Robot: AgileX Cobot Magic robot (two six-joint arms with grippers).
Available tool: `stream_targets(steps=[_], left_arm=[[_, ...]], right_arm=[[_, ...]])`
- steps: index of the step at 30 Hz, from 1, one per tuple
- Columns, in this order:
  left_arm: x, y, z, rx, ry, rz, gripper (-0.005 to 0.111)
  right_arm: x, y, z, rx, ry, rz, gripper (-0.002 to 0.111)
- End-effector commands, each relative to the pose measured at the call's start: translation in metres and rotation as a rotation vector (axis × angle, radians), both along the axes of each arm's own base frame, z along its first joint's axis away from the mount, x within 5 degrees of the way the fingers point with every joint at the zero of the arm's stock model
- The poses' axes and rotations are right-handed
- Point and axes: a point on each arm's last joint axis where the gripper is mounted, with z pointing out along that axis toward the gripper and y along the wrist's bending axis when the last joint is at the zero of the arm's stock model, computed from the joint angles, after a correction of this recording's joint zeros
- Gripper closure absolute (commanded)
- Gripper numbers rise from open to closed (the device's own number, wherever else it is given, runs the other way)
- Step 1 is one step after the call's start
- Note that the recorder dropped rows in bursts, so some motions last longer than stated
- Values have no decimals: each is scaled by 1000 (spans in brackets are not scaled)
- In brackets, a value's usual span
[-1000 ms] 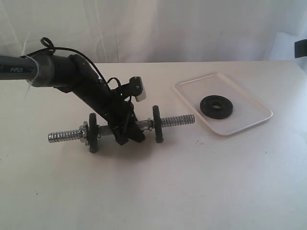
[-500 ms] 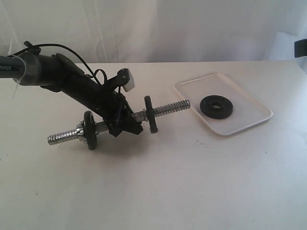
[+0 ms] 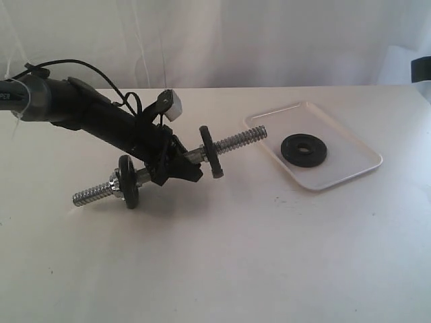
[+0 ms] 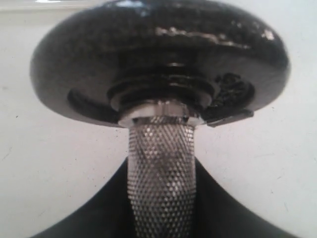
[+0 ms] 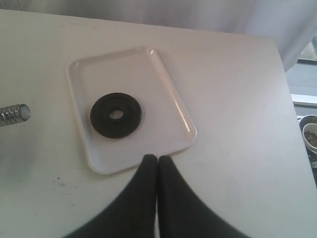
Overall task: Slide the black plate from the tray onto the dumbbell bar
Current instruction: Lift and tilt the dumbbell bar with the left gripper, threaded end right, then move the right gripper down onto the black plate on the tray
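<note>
The black plate (image 3: 304,149) (image 5: 116,115) lies flat in the white tray (image 3: 350,145) (image 5: 168,99) at the right of the table. My left gripper (image 3: 176,169) is shut on the knurled middle of the dumbbell bar (image 3: 236,142) (image 4: 161,173), holding it tilted with its right threaded end raised toward the tray. Two black discs (image 3: 209,152) sit on the bar, one each side of the gripper. The bar's end (image 5: 14,114) shows in the right wrist view. My right gripper (image 5: 157,158) is shut and empty, above the table beside the tray's edge; the exterior view shows only a dark bit of it at the right edge.
A white curtain hangs behind the table. A small bowl (image 5: 309,131) sits off the table's right side in the right wrist view. Bare tabletop (image 3: 269,262) stretches in front of the bar and tray.
My left gripper has lifted the bar's right end and swung it toward the tray; the bar now tilts more steeply. The plate and tray have not moved.
</note>
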Motion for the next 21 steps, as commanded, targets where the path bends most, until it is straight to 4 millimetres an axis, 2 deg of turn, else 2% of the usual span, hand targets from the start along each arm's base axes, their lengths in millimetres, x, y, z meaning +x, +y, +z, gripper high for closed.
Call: stream_targets(steps=[1,5,8,10,15,17,19,21], left_arm=[[-4,-8,37,-193,30,-2,107],[-4,-8,37,-193,30,-2,107],[-4,-8,37,-193,30,-2,107],[-4,-8,37,-193,28,-1,107],[-4,-8,37,-193,18,-7,107],[-4,-8,37,-193,16,-8,107],[-4,-8,37,-193,12,-10,107],[-4,-8,37,-193,12,-10,107]], right_arm=[[16,1,-17,-52,70,39,108],[33,2,-34,-49,176,41,108],[51,3,-32,-50,227,43,105],[64,4,-29,-50,234,43,92],[102,6,-38,-55,343,48,42],[115,7,-44,-58,388,50,27],[129,7,-48,-59,420,51,19],[143,8,-57,-56,450,48,19]])
